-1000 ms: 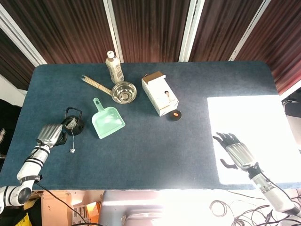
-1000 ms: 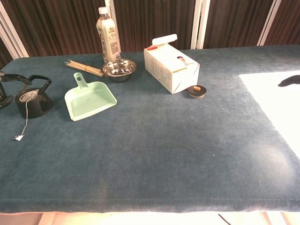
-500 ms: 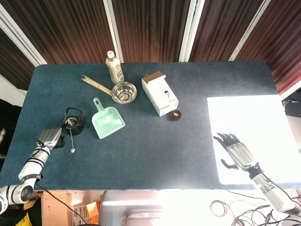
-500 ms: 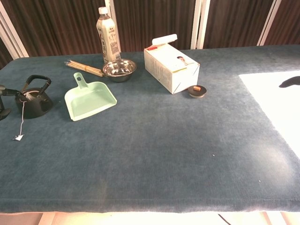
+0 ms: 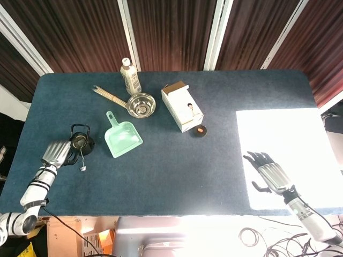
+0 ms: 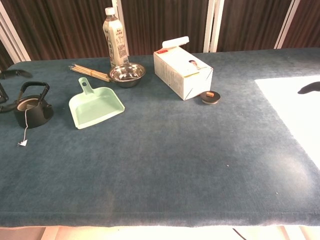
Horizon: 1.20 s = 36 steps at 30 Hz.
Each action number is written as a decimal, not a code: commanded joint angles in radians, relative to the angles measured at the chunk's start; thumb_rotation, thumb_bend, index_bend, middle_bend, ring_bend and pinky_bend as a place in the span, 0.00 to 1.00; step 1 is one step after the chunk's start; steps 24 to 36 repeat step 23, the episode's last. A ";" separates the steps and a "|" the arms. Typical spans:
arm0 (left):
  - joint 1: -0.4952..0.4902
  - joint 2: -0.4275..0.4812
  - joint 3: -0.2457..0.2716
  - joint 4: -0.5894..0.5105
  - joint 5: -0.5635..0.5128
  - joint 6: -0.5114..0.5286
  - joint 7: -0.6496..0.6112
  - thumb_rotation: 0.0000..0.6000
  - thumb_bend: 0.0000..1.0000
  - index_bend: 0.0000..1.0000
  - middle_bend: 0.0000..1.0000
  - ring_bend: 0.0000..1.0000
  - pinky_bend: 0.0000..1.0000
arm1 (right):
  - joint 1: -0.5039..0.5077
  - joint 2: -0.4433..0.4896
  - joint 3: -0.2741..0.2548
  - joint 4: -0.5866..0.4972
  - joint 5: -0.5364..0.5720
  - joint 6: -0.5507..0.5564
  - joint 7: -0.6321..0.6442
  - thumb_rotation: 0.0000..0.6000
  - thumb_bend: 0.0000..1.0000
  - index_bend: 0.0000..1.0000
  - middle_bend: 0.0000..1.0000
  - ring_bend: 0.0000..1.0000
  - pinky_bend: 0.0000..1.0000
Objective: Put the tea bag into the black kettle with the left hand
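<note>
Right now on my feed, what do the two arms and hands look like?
Left hand: silvery ribbed back, white forearm with black bands. Right hand: the same silvery ribbed back, dark fingers, silver-grey wrist and forearm with dark rings. Loose dark cables lie beneath it.

Blue table (image 5: 177,160), dark panelled wall (image 5: 171,32), perhaps sunlight

black kettle (image 6: 33,107), mint-green dustpan (image 6: 96,104), white box (image 6: 182,74)

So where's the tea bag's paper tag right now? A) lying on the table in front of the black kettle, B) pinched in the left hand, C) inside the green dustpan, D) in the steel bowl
A: the string runs out of the black kettle and down to the tag, which lies on the blue table; the left hand is beside the kettle, not on the tag.
</note>
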<state>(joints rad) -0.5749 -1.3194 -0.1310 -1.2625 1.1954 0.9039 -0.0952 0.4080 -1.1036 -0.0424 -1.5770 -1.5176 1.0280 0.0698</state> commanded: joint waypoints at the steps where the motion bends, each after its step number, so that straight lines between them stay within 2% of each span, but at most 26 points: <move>1: 0.082 0.092 -0.028 -0.123 0.178 0.230 -0.170 1.00 0.35 0.07 0.97 1.00 1.00 | -0.003 0.002 0.000 -0.007 -0.002 0.008 -0.005 1.00 0.36 0.00 0.00 0.00 0.00; 2: 0.104 0.110 -0.024 -0.144 0.211 0.287 -0.191 1.00 0.35 0.06 0.93 0.99 1.00 | -0.006 0.004 0.000 -0.012 -0.004 0.014 -0.009 1.00 0.36 0.00 0.00 0.00 0.00; 3: 0.136 0.131 -0.014 -0.164 0.251 0.356 -0.213 1.00 0.35 0.06 0.84 0.96 1.00 | -0.012 0.008 -0.001 -0.018 -0.006 0.025 -0.017 1.00 0.36 0.00 0.00 0.00 0.00; 4: 0.164 0.148 0.001 -0.180 0.282 0.407 -0.223 1.00 0.35 0.06 0.72 0.89 0.99 | -0.019 0.012 -0.002 -0.024 -0.008 0.037 -0.024 1.00 0.36 0.00 0.00 0.00 0.00; 5: 0.195 0.167 0.023 -0.193 0.312 0.453 -0.227 1.00 0.34 0.06 0.57 0.77 0.95 | -0.028 0.016 -0.004 -0.030 -0.008 0.051 -0.034 1.00 0.36 0.00 0.00 0.00 0.00; 6: 0.238 0.190 0.056 -0.207 0.350 0.508 -0.224 1.00 0.33 0.06 0.38 0.58 0.84 | -0.043 0.023 -0.007 -0.040 -0.006 0.072 -0.054 1.00 0.36 0.00 0.00 0.00 0.00; 7: 0.269 0.203 0.084 -0.213 0.377 0.543 -0.222 1.00 0.32 0.06 0.26 0.40 0.71 | -0.056 0.029 -0.010 -0.049 -0.001 0.089 -0.075 1.00 0.36 0.00 0.00 0.00 0.00; 9: 0.342 0.210 0.142 -0.213 0.431 0.627 -0.222 1.00 0.29 0.06 0.09 0.10 0.36 | -0.094 0.039 -0.017 -0.073 0.019 0.132 -0.135 1.00 0.36 0.00 0.00 0.00 0.00; 10: 0.371 0.201 0.163 -0.200 0.451 0.663 -0.219 1.00 0.29 0.06 0.06 0.04 0.27 | -0.111 0.040 -0.020 -0.082 0.026 0.153 -0.164 1.00 0.36 0.00 0.00 0.00 0.00; 12: 0.427 0.164 0.203 -0.154 0.490 0.724 -0.197 1.00 0.29 0.06 0.03 0.00 0.16 | -0.148 0.036 -0.027 -0.104 0.035 0.200 -0.205 1.00 0.36 0.00 0.00 0.00 0.00; 15: 0.450 0.154 0.242 -0.149 0.524 0.715 -0.106 1.00 0.29 0.06 0.03 0.00 0.14 | -0.182 0.022 -0.036 -0.124 -0.003 0.261 -0.214 1.00 0.36 0.00 0.00 0.00 0.00; 19: 0.443 0.161 0.246 -0.182 0.530 0.684 -0.069 1.00 0.28 0.06 0.03 0.00 0.13 | -0.201 0.020 -0.050 -0.129 -0.055 0.298 -0.218 1.00 0.36 0.00 0.00 0.00 0.00; 23: 0.437 0.175 0.241 -0.204 0.513 0.655 -0.067 1.00 0.28 0.06 0.03 0.00 0.14 | -0.212 0.038 -0.049 -0.122 -0.059 0.309 -0.186 1.00 0.36 0.00 0.00 0.00 0.00; 36: 0.437 0.175 0.241 -0.204 0.513 0.655 -0.067 1.00 0.28 0.06 0.03 0.00 0.14 | -0.212 0.038 -0.049 -0.122 -0.059 0.309 -0.186 1.00 0.36 0.00 0.00 0.00 0.00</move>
